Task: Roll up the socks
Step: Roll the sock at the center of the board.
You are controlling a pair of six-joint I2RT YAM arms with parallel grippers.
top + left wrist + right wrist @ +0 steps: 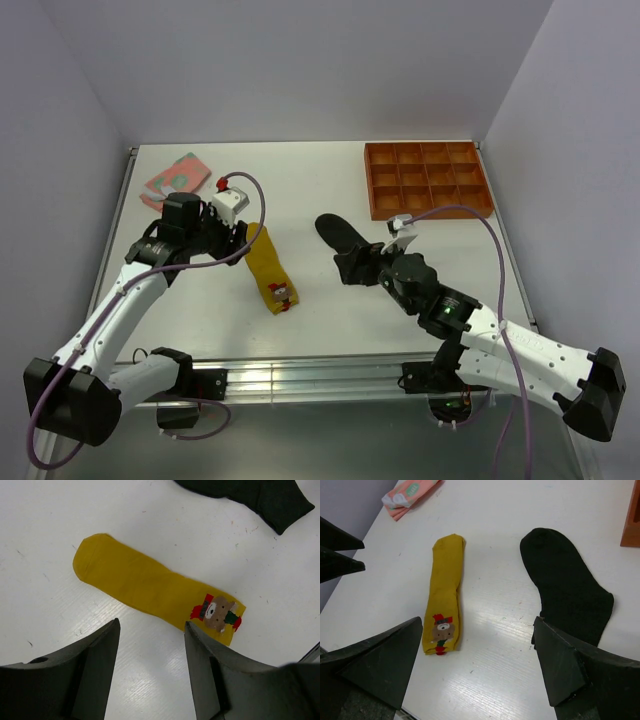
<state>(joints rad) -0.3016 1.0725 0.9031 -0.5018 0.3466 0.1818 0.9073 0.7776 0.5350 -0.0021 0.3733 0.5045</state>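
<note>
A mustard-yellow sock (270, 268) lies flat and lengthwise on the white table, its bear patch (217, 612) at the near end. My left gripper (240, 243) hovers at its far end, open, with only bare table between the fingers (152, 625). The plain black sock (336, 231) lies flat to the right, and my right gripper (352, 266) stands wide open just in front of it, holding nothing (479, 625). In the right wrist view the yellow sock (446, 590) and the black sock (565, 590) lie side by side. The pink sock with green patches (177, 178) rests at the far left.
An orange tray (428, 178) with square compartments sits at the back right; its corner (632, 515) shows in the right wrist view. Grey walls close in the left, back and right of the table (300, 185). A metal rail runs along the near edge.
</note>
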